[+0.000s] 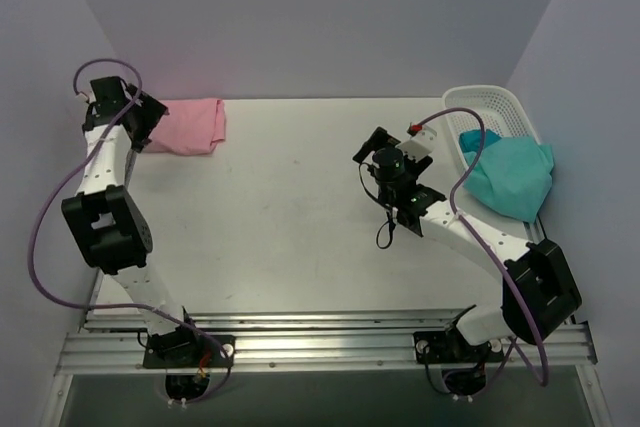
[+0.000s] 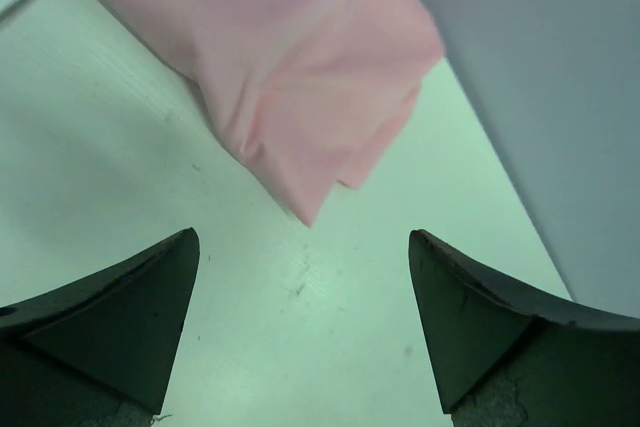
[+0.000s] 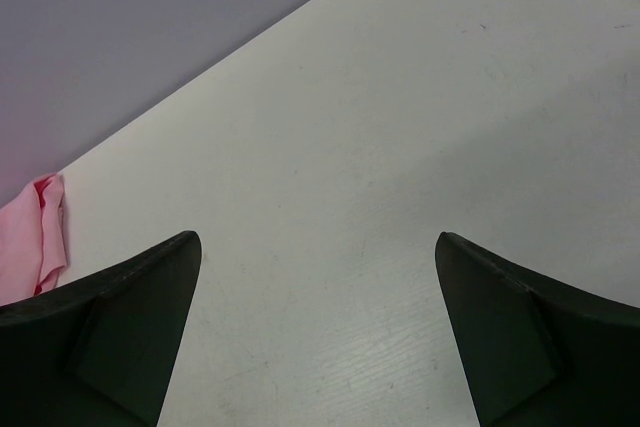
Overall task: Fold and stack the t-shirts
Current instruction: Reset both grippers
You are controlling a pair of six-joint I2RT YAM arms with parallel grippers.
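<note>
A folded light pink t-shirt (image 1: pixel 188 126) lies at the far left of the table, by the back wall. In the left wrist view the pink t-shirt (image 2: pixel 290 67) fills the upper part, its corner just ahead of the fingers. My left gripper (image 2: pixel 303 237) stands open at the shirt's left end, with only bare table between its jaws. A teal-green t-shirt (image 1: pixel 510 175) lies crumpled in the white basket (image 1: pixel 490 99) at the far right. My right gripper (image 3: pixel 318 237) is open over bare table near the middle, holding nothing. An edge of the pink t-shirt (image 3: pixel 35 237) shows far left in the right wrist view.
The white lattice basket stands against the right wall. Grey walls close the table at the back (image 1: pixel 320 17) and on both sides. Purple cables (image 1: pixel 45 217) loop off both arms.
</note>
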